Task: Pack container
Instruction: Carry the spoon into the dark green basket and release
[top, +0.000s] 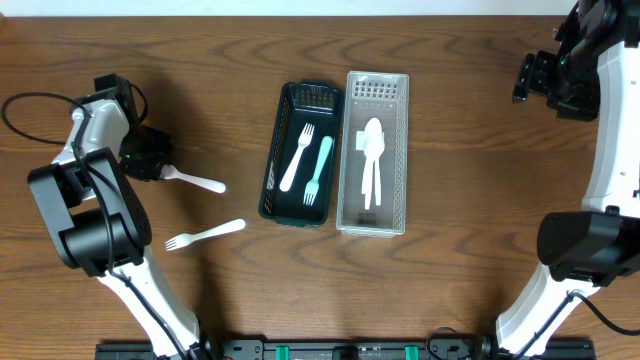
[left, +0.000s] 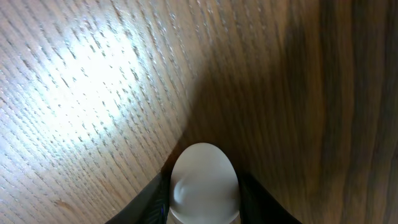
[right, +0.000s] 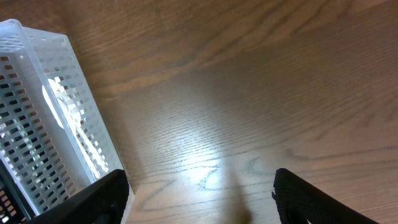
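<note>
Wood-grain tabletop, dark. Toward front-left corner: loose white fork (top: 205, 235) lying flat, untouched. Behind it, near left edge: left gripper (top: 158, 168) pinching bowl of white spoon (left: 204, 186), handle poking out toward centre; bowl's lower end cut off in wrist view. Mid-table: dark basket (top: 300, 152) holding packed white fork (top: 298, 155) and teal fork (top: 320, 168); just beside it, clear basket (top: 375, 152) with white spoons (top: 372, 160), overlapping, count unclear. Far-right corner: right gripper (top: 528, 78), jaws spread over bare wood, right fingers (right: 93, 199) cropped at frame bottom.
</note>
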